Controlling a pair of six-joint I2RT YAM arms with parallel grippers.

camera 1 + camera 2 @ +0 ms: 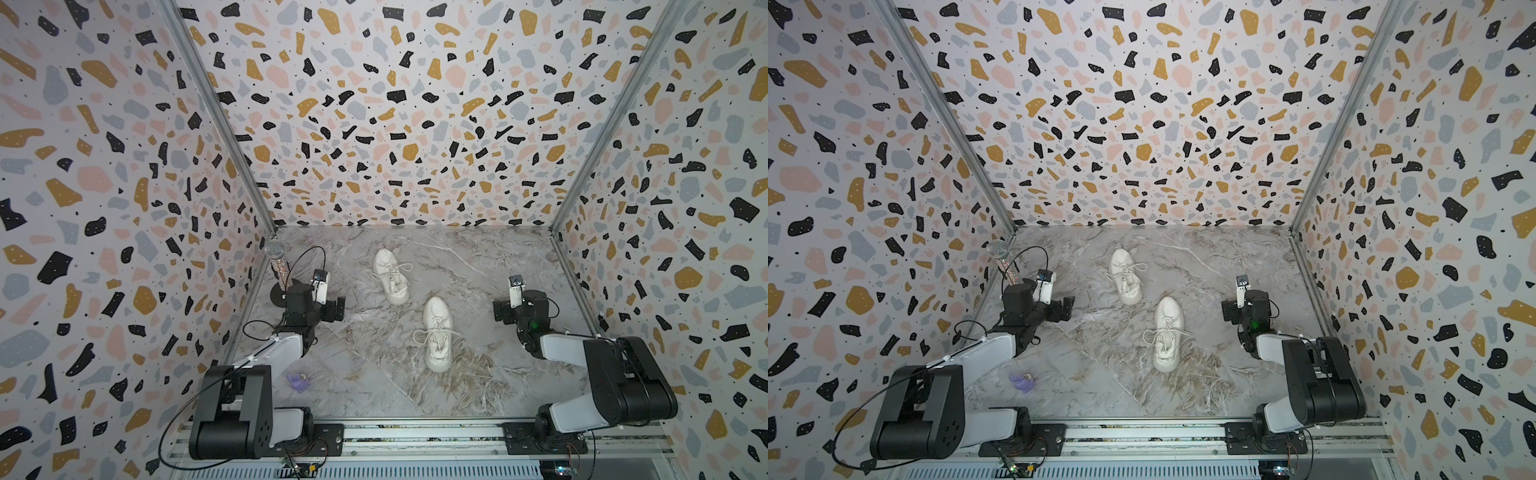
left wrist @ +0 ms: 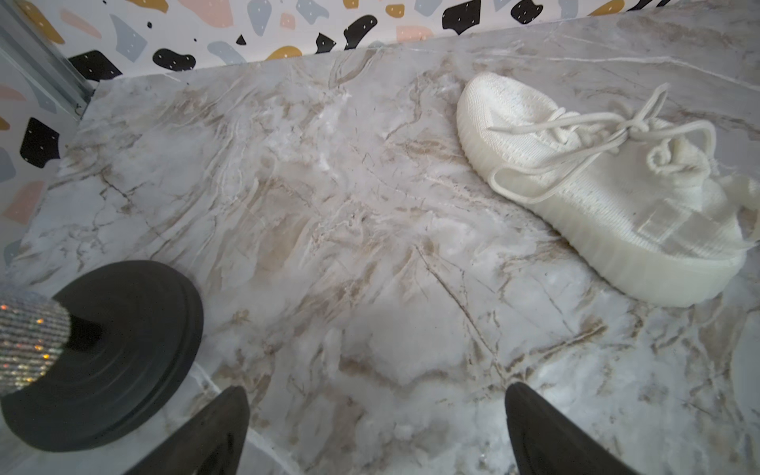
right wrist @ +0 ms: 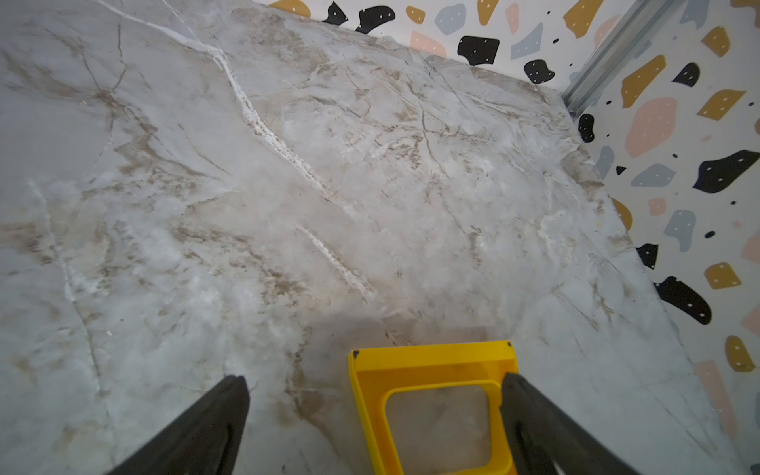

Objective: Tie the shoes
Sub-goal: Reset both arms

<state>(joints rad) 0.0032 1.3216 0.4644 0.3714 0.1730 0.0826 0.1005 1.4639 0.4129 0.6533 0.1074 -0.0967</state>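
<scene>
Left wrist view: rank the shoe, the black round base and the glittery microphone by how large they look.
1. shoe
2. black round base, nearer the camera, so its true size is unsure
3. glittery microphone, cut off by the frame edge

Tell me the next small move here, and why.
Probably ease the left gripper toward the far shoe and the lace loop draped down its side. Both grippers are open and empty, and only the left wrist view has a shoe ahead; the right gripper sees none.
</scene>
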